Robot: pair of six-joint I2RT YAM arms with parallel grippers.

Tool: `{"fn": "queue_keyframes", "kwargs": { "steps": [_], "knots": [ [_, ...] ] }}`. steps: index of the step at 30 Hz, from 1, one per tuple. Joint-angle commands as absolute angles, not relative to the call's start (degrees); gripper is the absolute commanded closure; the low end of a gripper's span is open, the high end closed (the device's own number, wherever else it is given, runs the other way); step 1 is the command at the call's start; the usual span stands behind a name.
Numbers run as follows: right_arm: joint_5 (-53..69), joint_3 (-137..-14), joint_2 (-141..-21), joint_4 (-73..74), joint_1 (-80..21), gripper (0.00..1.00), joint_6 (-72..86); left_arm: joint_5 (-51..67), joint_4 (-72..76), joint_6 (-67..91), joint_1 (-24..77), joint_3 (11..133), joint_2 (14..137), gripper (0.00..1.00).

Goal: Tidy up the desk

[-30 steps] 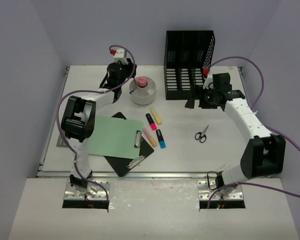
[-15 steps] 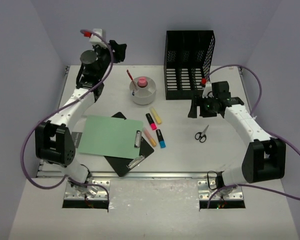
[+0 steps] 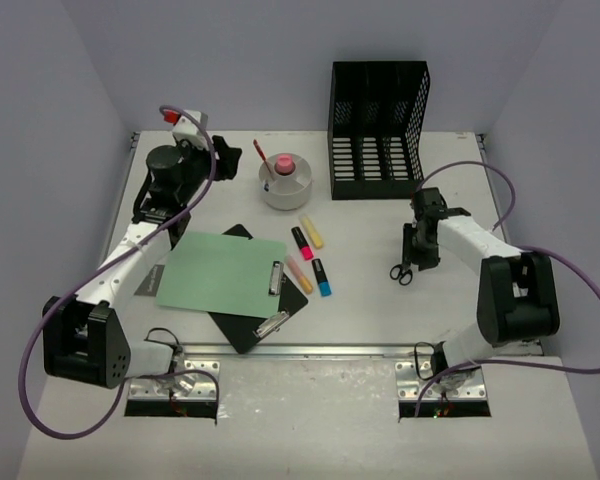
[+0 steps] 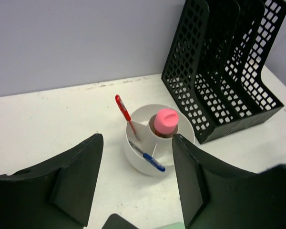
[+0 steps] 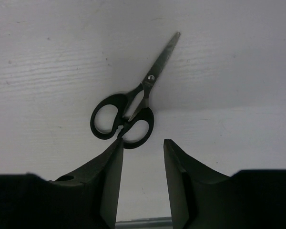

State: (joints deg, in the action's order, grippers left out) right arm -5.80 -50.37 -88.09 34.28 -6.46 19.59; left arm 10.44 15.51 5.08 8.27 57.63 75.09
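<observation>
Desk [image 3: 380, 310], toward right edge: hovering at scissors [image 5: 150, 78], right gripper [image 5: 143, 145] half-open, empty; left gripper [image 4: 136, 157] raised near pen cup, open, empty; centring on handles first.

A black mesh file rack [image 3: 378, 130] stands at the back. Beside it, a round white cup [image 3: 287, 190] holds a red pen [image 3: 263, 158], a blue pen [image 4: 152, 162] and a pink-capped bottle [image 3: 283, 164]. Four highlighters [image 3: 301, 242] lie just beside a green clipboard [image 3: 220, 272], which overlaps a black clipboard [image 3: 265, 312]. Closed scissors [image 5: 149, 79] lie well apart from these.
</observation>
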Motion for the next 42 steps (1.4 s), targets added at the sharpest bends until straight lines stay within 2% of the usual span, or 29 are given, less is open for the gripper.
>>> {"fn": "queue_keyframes", "kwargs": {
  "steps": [1,10,30,35,39,40,42],
  "knots": [
    [-11.33,-50.89,-88.85,32.17,-6.50,0.61,23.02,11.86,15.73,3.60,8.44,55.90,70.84,0.42],
    [-7.56,-55.28,-95.53,34.71,-5.71,0.67,27.51,11.95,15.91,3.87,8.44,53.09,69.00,0.42],
    [-7.30,-49.92,-93.87,33.31,-4.92,0.72,25.23,12.13,16.96,4.13,8.44,52.82,69.61,0.40],
    [-5.98,-50.18,-96.23,32.34,-4.92,0.78,24.96,12.30,16.61,3.96,8.44,53.00,69.61,0.40],
    [-2.91,-51.33,-98.43,32.43,-4.92,0.90,24.61,12.48,15.73,2.82,8.44,52.65,69.26,0.40],
    [-2.29,-51.59,-98.44,32.52,-4.92,0.97,24.52,12.65,15.65,2.55,8.44,52.47,69.17,0.40],
    [-0.28,-51.77,-97.57,33.13,-4.92,0.99,24.52,13.88,16.26,1.33,8.44,51.69,68.47,0.40]
  ]
}}
